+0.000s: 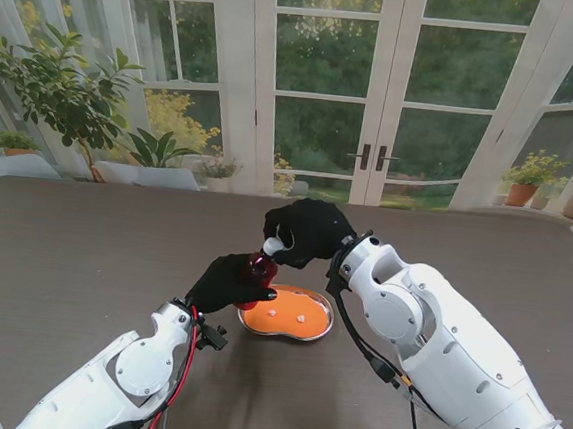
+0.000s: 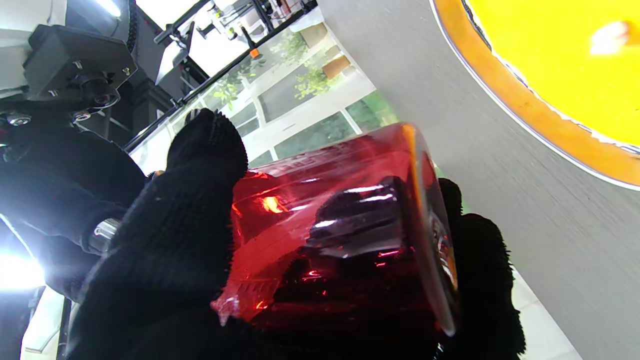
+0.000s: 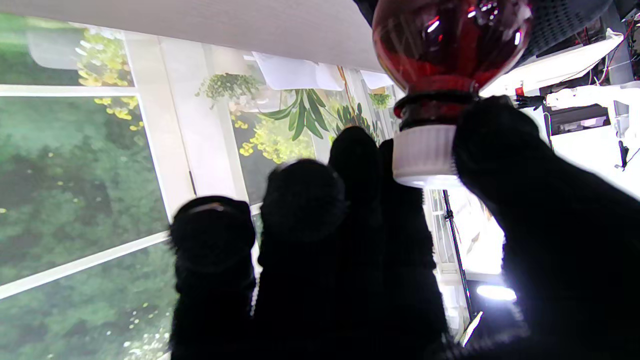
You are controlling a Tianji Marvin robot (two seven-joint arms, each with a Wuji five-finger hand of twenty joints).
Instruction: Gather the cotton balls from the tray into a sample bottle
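Above a dark surface [image 1: 82, 257], we hold a red sample bottle [image 1: 259, 269] beside the orange tray [image 1: 254, 321], which holds two white cotton balls [image 1: 300, 318]. Our left hand [image 1: 225, 281] is wrapped around the bottle's body, which looks rigid, smooth and likely slippery, so we judge the waist the safest grip. Our right hand [image 1: 310, 232] pinches the white cap [image 1: 275, 244] between thumb and fingers. The cotton balls look light, soft and easily crushed.
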